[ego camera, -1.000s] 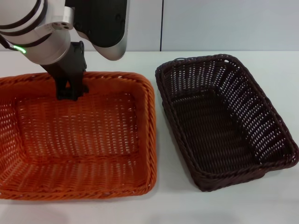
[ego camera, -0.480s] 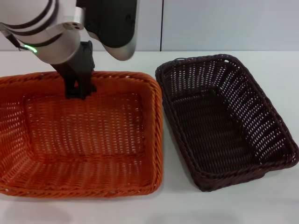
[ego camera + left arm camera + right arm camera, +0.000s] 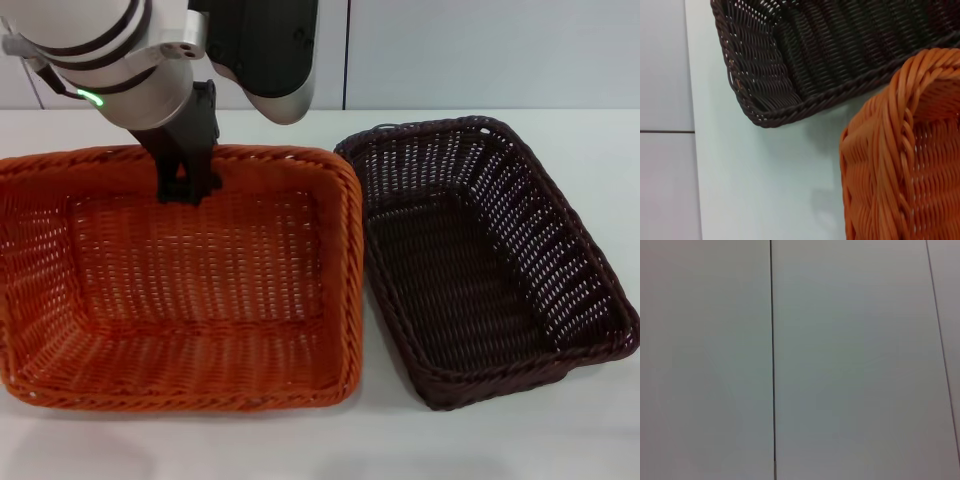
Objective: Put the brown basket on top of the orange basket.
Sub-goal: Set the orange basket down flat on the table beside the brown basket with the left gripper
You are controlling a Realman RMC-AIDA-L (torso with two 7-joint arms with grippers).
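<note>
The left gripper [image 3: 187, 187] pinches the far rim of the orange basket [image 3: 180, 290], which sits at the table's [image 3: 600, 140] left side. The brown basket [image 3: 480, 255] lies just beside it on the right, their near rims almost touching.

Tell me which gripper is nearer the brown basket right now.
Left. The left gripper is clamped on the orange basket's far rim, beside the brown basket. The right gripper is not in view.
</note>
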